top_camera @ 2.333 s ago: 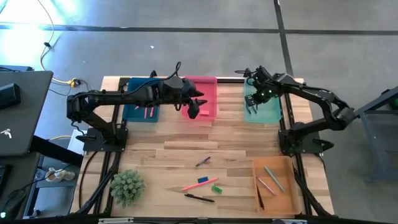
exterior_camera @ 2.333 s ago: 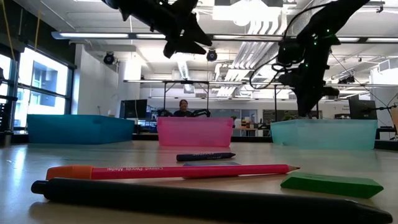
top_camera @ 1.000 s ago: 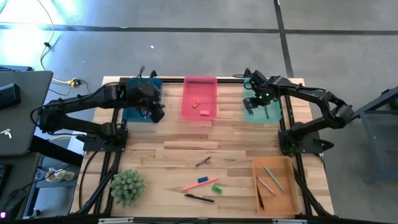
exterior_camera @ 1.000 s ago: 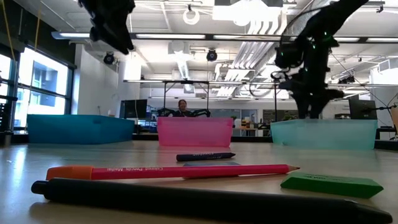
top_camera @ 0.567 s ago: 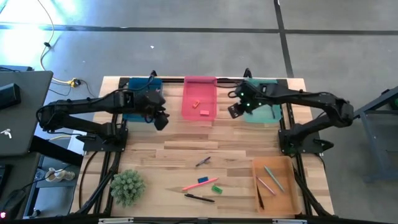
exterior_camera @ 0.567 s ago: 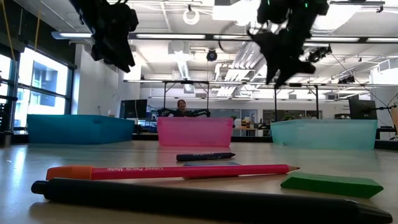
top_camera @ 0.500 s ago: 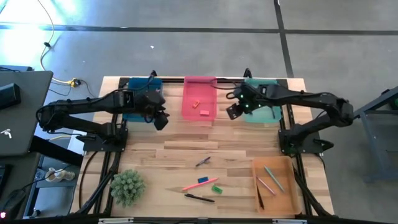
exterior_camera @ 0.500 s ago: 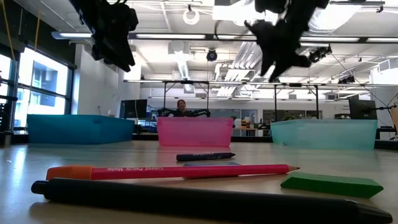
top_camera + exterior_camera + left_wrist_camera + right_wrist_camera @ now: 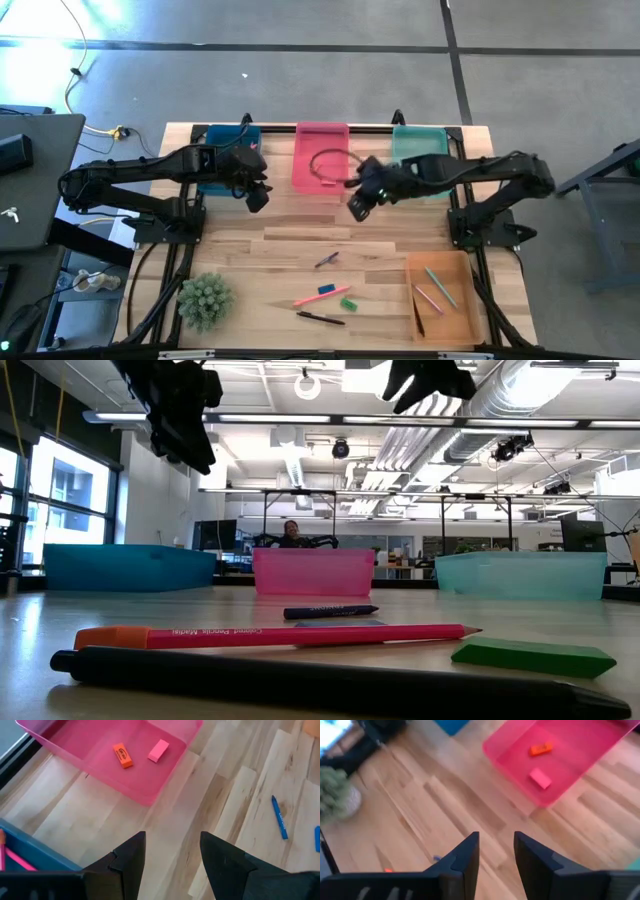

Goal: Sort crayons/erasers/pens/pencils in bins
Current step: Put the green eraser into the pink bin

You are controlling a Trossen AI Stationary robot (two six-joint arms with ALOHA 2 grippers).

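Note:
Both grippers hang open above the far half of the table and hold nothing. My left gripper [image 9: 258,197] [image 9: 172,855] is near the blue bin [image 9: 225,150]. My right gripper [image 9: 357,208] [image 9: 496,855] is just off the near right corner of the pink bin [image 9: 321,160]. An orange eraser [image 9: 122,755] and a pink eraser [image 9: 158,750] lie flat in that bin. Near the front edge lie a blue crayon [image 9: 326,260], a pink pencil [image 9: 312,297], a blue eraser [image 9: 326,290], a green eraser [image 9: 348,303] and a black pen [image 9: 320,318].
The teal bin [image 9: 420,148] stands at the far right, partly under my right arm. The orange bin [image 9: 440,297] at the near right holds several sticks. A small green plant [image 9: 205,300] stands near left. Bare wood lies between the bins and the loose items.
My right gripper has risen from the teal bin and swung toward the table's left and near side, past the pink bin's near right corner. My left gripper has swung left from over the pink bin to beside the blue bin, sinking a little, then kept still.

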